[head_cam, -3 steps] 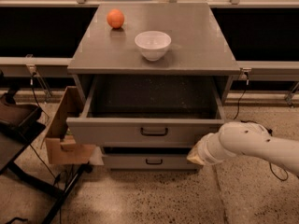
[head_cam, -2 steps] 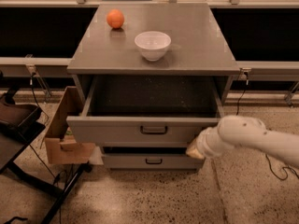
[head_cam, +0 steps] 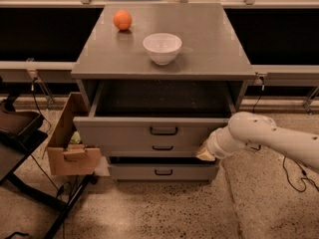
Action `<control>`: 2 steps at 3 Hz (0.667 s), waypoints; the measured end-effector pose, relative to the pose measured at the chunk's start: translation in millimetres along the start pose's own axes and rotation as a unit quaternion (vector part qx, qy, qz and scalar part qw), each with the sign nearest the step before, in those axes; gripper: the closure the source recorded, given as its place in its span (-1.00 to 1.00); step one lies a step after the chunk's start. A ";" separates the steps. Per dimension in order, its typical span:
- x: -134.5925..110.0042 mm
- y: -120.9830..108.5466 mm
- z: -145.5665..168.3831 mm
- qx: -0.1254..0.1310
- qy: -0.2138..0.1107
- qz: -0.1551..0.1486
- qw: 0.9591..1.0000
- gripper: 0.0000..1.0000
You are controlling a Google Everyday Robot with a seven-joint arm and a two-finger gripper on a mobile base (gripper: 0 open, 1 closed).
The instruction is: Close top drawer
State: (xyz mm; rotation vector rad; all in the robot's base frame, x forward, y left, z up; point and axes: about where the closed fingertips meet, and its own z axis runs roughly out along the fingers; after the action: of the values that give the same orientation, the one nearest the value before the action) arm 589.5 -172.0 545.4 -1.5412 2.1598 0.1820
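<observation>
Grey top drawer (head_cam: pixel 119 132), cream gripper (head_cam: pixel 205 152) at its corner

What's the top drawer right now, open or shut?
Open. The top drawer juts out from the cabinet, its inside exposed. The gripper sits by its front's lower right corner.

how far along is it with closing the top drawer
Done: the hand is in position at the right end of the top drawer front panel, low on it.
In hand: the push is under way; the drawer has already slid partly in.
Left: most of the travel. The drawer stands well out of the cabinet, its dark inside open to view, so it has to slide fully in.
</observation>
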 end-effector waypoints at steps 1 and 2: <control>-1.3 -6.2 3.6 -0.004 -0.001 -0.003 1.000 1.00; -11.6 -38.4 14.0 -0.011 0.000 -0.014 1.000 1.00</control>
State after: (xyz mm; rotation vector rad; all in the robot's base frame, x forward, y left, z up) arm 632.0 -170.5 544.6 -1.5825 2.1411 0.1966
